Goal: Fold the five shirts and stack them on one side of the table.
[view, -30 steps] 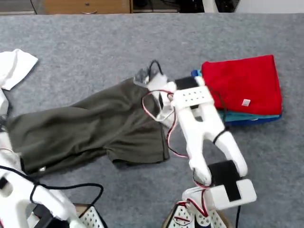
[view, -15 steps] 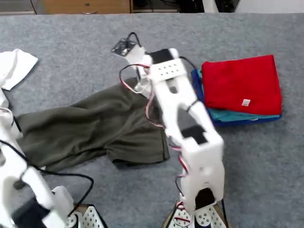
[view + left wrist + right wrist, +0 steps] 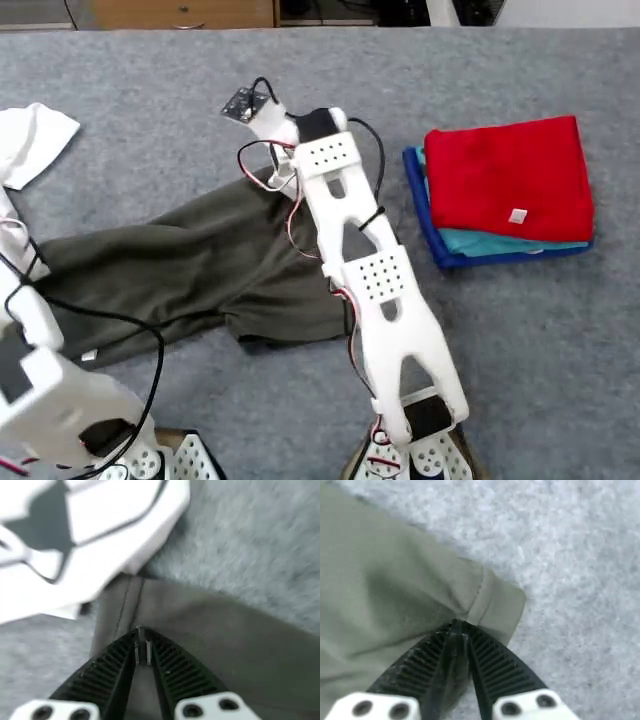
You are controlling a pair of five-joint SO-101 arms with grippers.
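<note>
An olive shirt (image 3: 190, 265) lies spread out and rumpled on the grey table, left of centre. My right gripper (image 3: 273, 180) is at its far right corner. In the right wrist view that gripper (image 3: 458, 630) is shut on the shirt's hemmed corner (image 3: 490, 602). My left gripper (image 3: 141, 645) is shut on a seamed edge of the olive shirt (image 3: 210, 630) at its left end. The left arm (image 3: 25, 300) stands by that end in the high view. A folded stack (image 3: 505, 185) with red on top, then teal and blue, sits at the right.
A crumpled white shirt (image 3: 30, 140) lies at the table's far left edge. A white shape with dark marks (image 3: 75, 530) is close beside my left gripper. Bare grey table (image 3: 470, 80) stretches along the back, and also in front of the stack.
The right arm swung left, away from the red stack, to the olive shirt's far right corner. The left arm shifted at the shirt's left end. The shirt itself has barely moved.
</note>
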